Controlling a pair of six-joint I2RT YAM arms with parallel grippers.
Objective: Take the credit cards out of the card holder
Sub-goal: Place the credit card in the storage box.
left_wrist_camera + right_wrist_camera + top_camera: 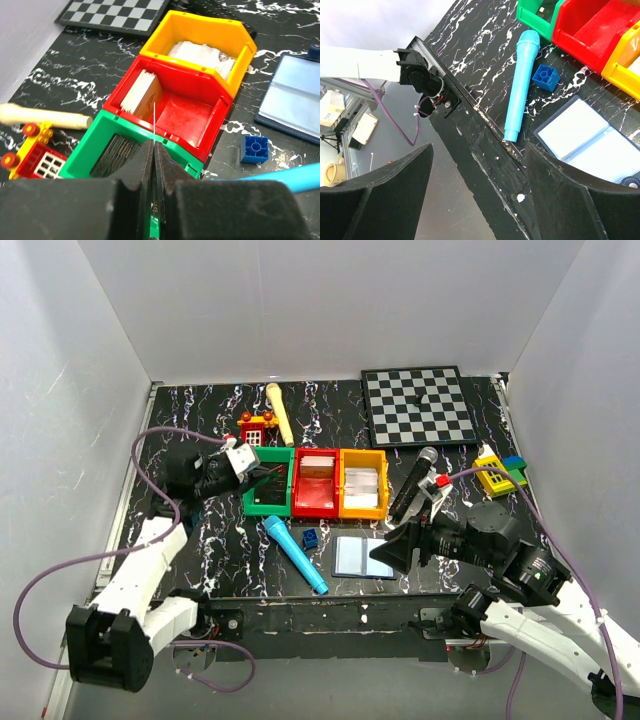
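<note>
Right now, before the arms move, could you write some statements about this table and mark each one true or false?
1. The card holder lies open on the table. True.
2. The right pincer is shut. False: its jaws stand wide apart.
3. The blue brick sits inside the red bin. False: it lies on the table beside the cyan microphone.
4. The left pincer is shut, by the green bin. True.

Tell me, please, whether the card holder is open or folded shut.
Open: the card holder lies spread flat, its light blue-grey inside facing up.
</note>
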